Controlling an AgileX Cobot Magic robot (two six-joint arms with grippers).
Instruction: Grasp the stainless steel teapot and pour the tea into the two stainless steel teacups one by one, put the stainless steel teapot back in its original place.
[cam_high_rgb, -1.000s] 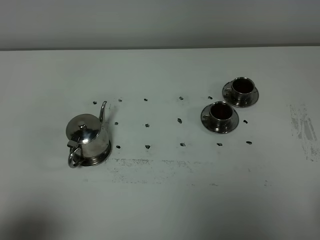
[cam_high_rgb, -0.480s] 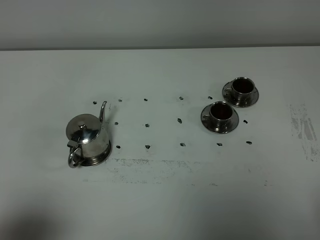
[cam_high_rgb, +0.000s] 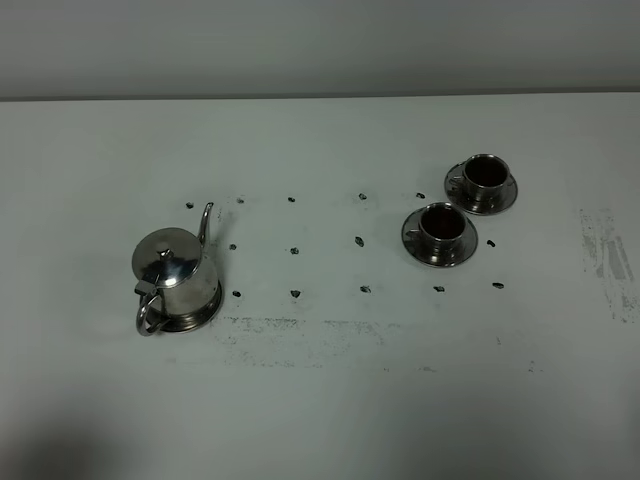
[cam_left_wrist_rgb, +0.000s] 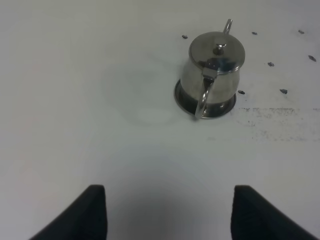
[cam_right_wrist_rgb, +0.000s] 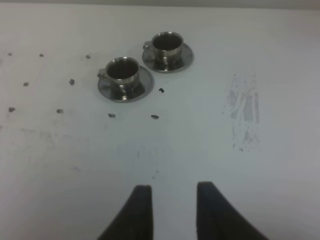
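The stainless steel teapot (cam_high_rgb: 175, 270) stands upright on a round saucer at the table's left, lid on, spout pointing away and loop handle toward the front. It also shows in the left wrist view, teapot (cam_left_wrist_rgb: 215, 65), well ahead of my left gripper (cam_left_wrist_rgb: 170, 197), which is open wide and empty. The two stainless steel teacups, the near one (cam_high_rgb: 440, 226) and the far one (cam_high_rgb: 484, 172), sit on saucers at the right with dark reddish tea (cam_high_rgb: 441, 222) inside. In the right wrist view the near teacup (cam_right_wrist_rgb: 122, 70) and the far teacup (cam_right_wrist_rgb: 167, 42) lie far ahead of my right gripper (cam_right_wrist_rgb: 173, 192), whose fingers stand a narrow gap apart, empty.
Rows of small dark marks (cam_high_rgb: 296, 250) dot the white table (cam_high_rgb: 320, 400) between teapot and cups. A scuffed grey patch (cam_high_rgb: 608, 255) lies at the far right, and a smudged strip (cam_high_rgb: 300, 330) runs in front of the marks. Neither arm shows in the high view.
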